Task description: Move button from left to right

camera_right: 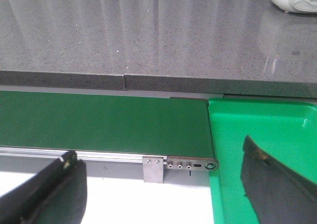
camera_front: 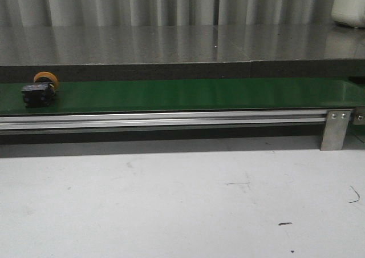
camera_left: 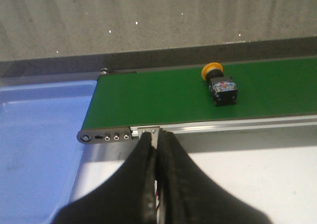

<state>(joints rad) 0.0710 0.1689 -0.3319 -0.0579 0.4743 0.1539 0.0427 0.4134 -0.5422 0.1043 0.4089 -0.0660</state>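
The button, a black boxy body with a round orange-yellow cap, lies on its side on the green belt in its left part. It also shows in the left wrist view, cap toward the far side. My left gripper is shut and empty, in front of the belt's rail, apart from the button. My right gripper is wide open and empty, in front of the belt's right end. Neither gripper shows in the front view.
A blue tray lies past the belt's left end. A green tray lies past its right end. A grey stone counter runs behind the belt, with a white object at its right. An aluminium rail with a bracket fronts the belt.
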